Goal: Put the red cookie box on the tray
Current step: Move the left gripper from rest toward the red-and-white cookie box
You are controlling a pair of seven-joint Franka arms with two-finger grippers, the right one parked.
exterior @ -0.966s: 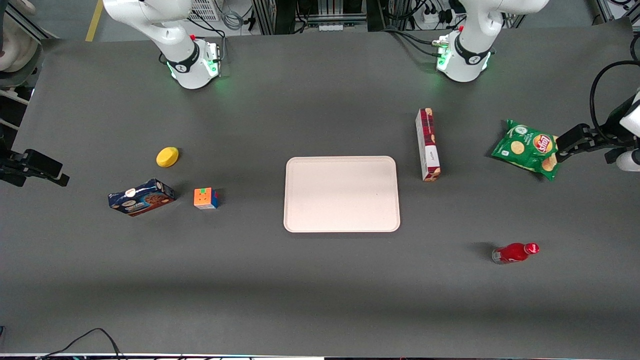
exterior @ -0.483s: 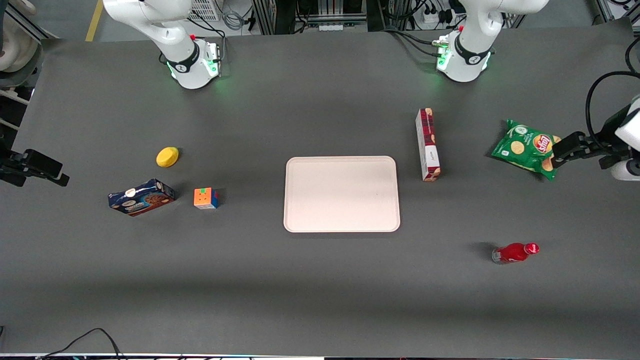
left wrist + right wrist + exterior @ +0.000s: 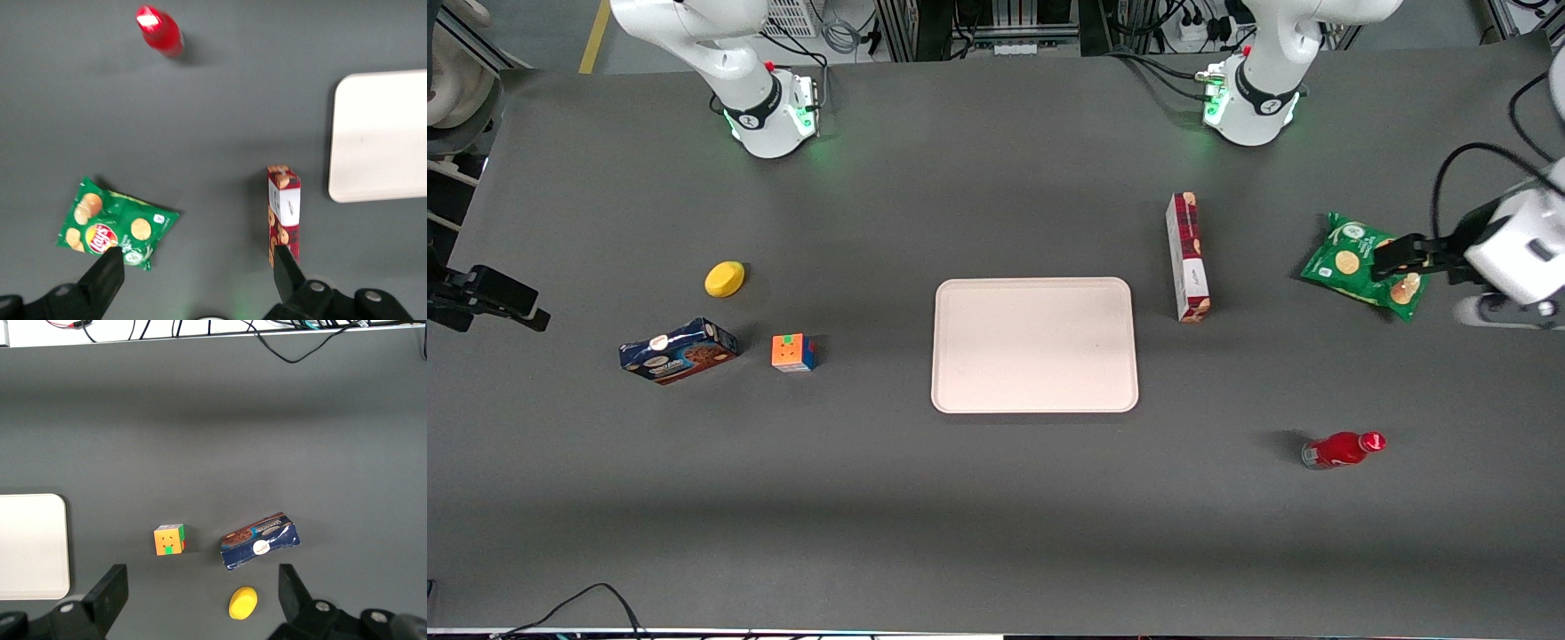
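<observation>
The red cookie box (image 3: 1187, 257), a long dark-red plaid carton with a white label, lies flat on the table beside the tray (image 3: 1034, 345), toward the working arm's end. It also shows in the left wrist view (image 3: 283, 214), as does the tray (image 3: 380, 137). My left gripper (image 3: 1398, 257) hangs above the green chip bag (image 3: 1362, 264), well apart from the box. Its fingers (image 3: 108, 273) are spread wide and hold nothing.
A red bottle (image 3: 1341, 449) lies nearer the front camera than the chip bag. Toward the parked arm's end are a blue cookie box (image 3: 679, 350), a colour cube (image 3: 792, 352) and a yellow lemon-like object (image 3: 725, 278).
My left gripper has moved in from the table's edge toward the middle, now over the chip bag. Nothing on the table has moved.
</observation>
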